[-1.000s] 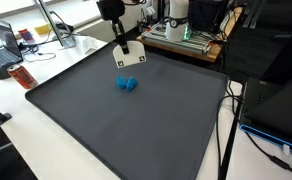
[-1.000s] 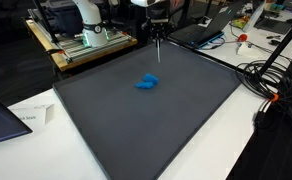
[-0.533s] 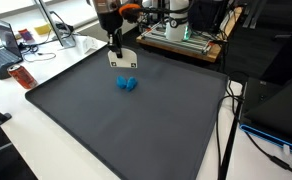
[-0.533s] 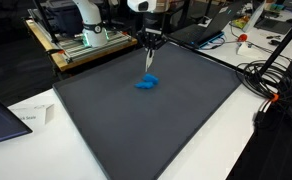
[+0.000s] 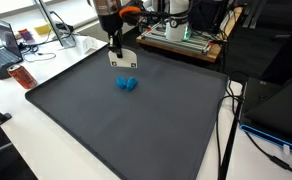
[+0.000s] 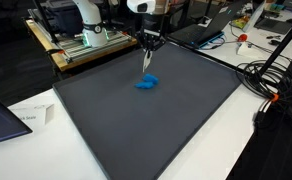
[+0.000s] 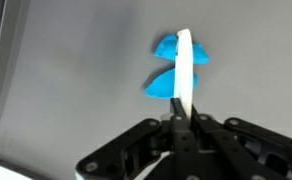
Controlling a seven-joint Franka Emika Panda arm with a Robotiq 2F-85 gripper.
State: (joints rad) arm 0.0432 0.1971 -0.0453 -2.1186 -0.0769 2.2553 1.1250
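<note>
White card (image 5: 124,58), pinched edge-on in the jaws, hangs mid-carry over the blue lump (image 5: 127,83) on the surface (image 5: 136,130), so any lowering likely needs a straight, gentle descent.

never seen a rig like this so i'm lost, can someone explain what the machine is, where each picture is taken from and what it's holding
This is a single robot arm steered by a person. Its grasping part, the end effector, is a two-fingered clamp.

Two pictures come from cameras standing outside the robot and looking at the same scene from different places. The third comes from a camera on the wrist, looking down past the fingers.

A dark grey mat covers a white table. On the mat lies a small blue object that looks like two lumps.

The end effector is shut on a thin white card. The wrist view shows the card edge-on as a narrow white strip across the blue object. The card touches nothing below it.
</note>
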